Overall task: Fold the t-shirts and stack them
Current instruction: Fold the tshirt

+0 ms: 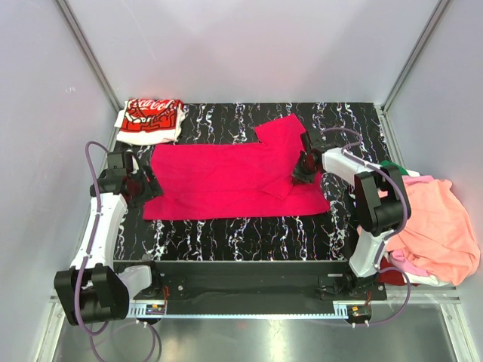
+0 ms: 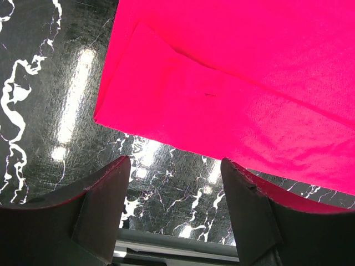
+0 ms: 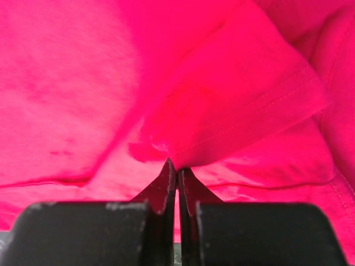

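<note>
A crimson-pink t-shirt (image 1: 226,177) lies spread on the black marbled table (image 1: 249,234), one sleeve pointing to the back. My right gripper (image 1: 300,175) is shut on a hemmed fold of this shirt (image 3: 222,127) near its right side; its fingertips (image 3: 169,172) pinch the cloth. My left gripper (image 1: 145,186) is open and empty just off the shirt's left edge; the shirt's corner (image 2: 183,100) lies ahead of its fingers (image 2: 105,188). A folded white t-shirt with red logo print (image 1: 151,119) sits at the back left corner.
A heap of salmon-orange, pink and green t-shirts (image 1: 434,226) lies off the table's right side, behind my right arm. White walls close in the back and sides. A metal rail (image 1: 249,305) runs along the near edge.
</note>
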{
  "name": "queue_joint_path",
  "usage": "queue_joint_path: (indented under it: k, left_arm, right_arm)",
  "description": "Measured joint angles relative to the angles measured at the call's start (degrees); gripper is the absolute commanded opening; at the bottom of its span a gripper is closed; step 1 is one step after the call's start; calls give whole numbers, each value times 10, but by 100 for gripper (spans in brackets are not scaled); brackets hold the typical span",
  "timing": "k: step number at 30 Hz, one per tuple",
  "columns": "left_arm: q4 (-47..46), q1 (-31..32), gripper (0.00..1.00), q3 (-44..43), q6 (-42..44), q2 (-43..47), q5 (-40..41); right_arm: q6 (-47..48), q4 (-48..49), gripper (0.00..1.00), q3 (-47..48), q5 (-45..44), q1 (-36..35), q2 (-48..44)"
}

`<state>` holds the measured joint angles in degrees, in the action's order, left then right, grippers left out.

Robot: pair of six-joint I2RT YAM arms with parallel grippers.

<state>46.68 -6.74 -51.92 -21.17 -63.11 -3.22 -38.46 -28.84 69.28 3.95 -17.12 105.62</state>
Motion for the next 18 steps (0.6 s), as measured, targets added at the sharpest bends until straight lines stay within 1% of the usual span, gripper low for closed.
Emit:
queue_joint_path:
  k: [3, 5, 6, 7, 8, 9, 10, 11, 12, 14, 18]
  left_arm:
    - [0, 0, 71, 0, 0, 0, 0]
    - [-1, 0, 71, 0, 0, 0, 0]
    - [-1, 0, 71, 0, 0, 0, 0]
    - [-1, 0, 71, 0, 0, 0, 0]
    - [-1, 0, 71, 0, 0, 0, 0]
    - [-1, 0, 71, 0, 0, 0, 0]
    - [-1, 0, 71, 0, 0, 0, 0]
    - [-1, 0, 71, 0, 0, 0, 0]
    - [-1, 0, 71, 0, 0, 0, 0]
    - [-1, 0, 71, 0, 0, 0, 0]
    - [-1, 0, 71, 0, 0, 0, 0]
  right_arm:
    - [0, -15, 0, 33, 2, 0, 8]
    - [0, -32, 0, 76, 2, 0, 27]
    - [0, -41, 2, 98, 2, 0, 41]
    - [1, -57, 8, 135, 2, 0, 63]
    - [1, -76, 19, 177, 2, 0, 89]
    - [1, -82, 31, 212, 2, 0, 113]
    - [3, -100, 41, 261, 2, 0, 146]
    - [4, -116, 59, 312, 3, 0, 181]
    - [6, -124, 67, 354, 5, 0, 212]
    - [14, -147, 71, 416, 10, 0, 256]
    - [22, -186, 72, 478, 13, 1, 298]
